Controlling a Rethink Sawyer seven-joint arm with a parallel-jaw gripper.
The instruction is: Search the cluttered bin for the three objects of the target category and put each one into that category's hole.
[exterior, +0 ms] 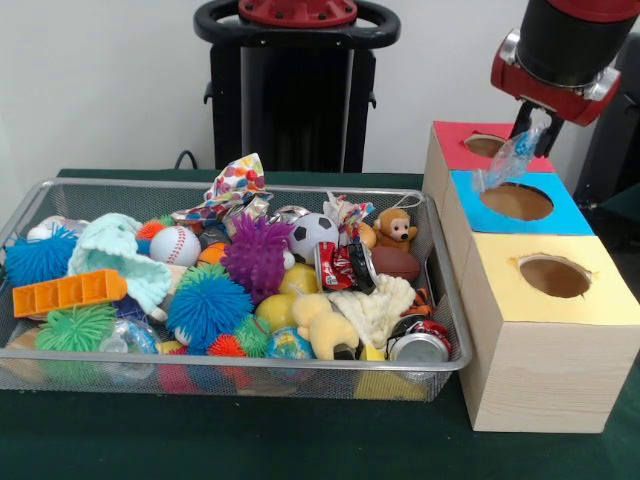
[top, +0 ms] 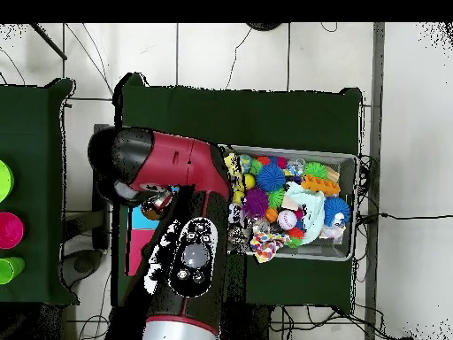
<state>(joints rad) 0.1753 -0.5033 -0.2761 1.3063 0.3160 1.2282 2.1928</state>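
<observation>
The bin (exterior: 60, 186) is a wide silver wire-mesh basket full of toys, balls, cloth and crushed cans; it also shows in the overhead view (top: 347, 161). Three wooden boxes stand to its right, with a red top (exterior: 455, 140), a blue top (exterior: 570, 215) and a yellow top (exterior: 600, 300), each with a round hole. My gripper (exterior: 524, 132) hangs over the seam of the red and blue boxes, shut on a crumpled clear-and-blue plastic piece (exterior: 508, 160) that dangles just above the blue box's hole (exterior: 516, 201). In the overhead view my arm (top: 190, 239) covers the gripper.
The bin holds a crushed silver can (exterior: 418, 346), a crushed red can (exterior: 338, 266), a baseball (exterior: 175, 245), a soccer ball (exterior: 312, 234), spiky balls (exterior: 207, 306) and a toy monkey (exterior: 396, 228). The robot's pedestal (exterior: 295, 90) stands behind. Coloured cups (top: 7, 228) sit on a side table.
</observation>
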